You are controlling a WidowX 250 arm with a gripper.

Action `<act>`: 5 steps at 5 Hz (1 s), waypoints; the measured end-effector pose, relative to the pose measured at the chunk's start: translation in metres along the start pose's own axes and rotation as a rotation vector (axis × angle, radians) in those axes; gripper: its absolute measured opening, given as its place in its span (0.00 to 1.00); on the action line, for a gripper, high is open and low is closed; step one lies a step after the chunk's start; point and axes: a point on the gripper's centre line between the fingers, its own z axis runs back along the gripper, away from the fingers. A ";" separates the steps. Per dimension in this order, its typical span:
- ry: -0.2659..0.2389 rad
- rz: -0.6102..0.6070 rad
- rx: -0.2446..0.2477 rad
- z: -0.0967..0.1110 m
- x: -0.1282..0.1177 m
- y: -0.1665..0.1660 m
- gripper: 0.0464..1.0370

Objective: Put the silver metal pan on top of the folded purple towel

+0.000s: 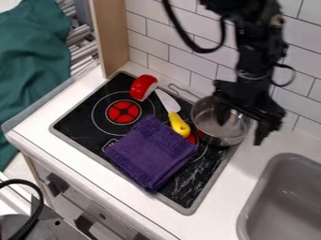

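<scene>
The black gripper (240, 131) hangs open over the right side of a silver metal pot (216, 136). One finger is over the pot's inside, the other beyond its right rim; whether either touches the pot I cannot tell. The pot stands upright at the stove's back right, its thin handle pointing to the upper left. A knife with a white blade and yellow handle (179, 125) lies left of the pot. The folded purple cloth (151, 152) covers the stove's front middle. Near the stove's back left is a red, rounded toy food piece (143, 86) with a pale face.
The black stove top (80, 126) has red burner marks and a grey rim. A grey sink (276, 197) is set into the white counter at the right. White tiles (188, 62) rise behind, with a wooden panel (111, 35) at the back left. Green fabric (31, 61) hangs far left.
</scene>
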 end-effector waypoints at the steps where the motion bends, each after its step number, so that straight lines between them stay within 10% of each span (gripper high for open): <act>1: 0.015 -0.026 -0.019 -0.014 0.016 -0.008 0.97; 4: 0.105 -0.034 -0.042 -0.057 0.021 0.010 0.91; 5: 0.088 -0.044 -0.036 -0.057 0.023 0.010 0.61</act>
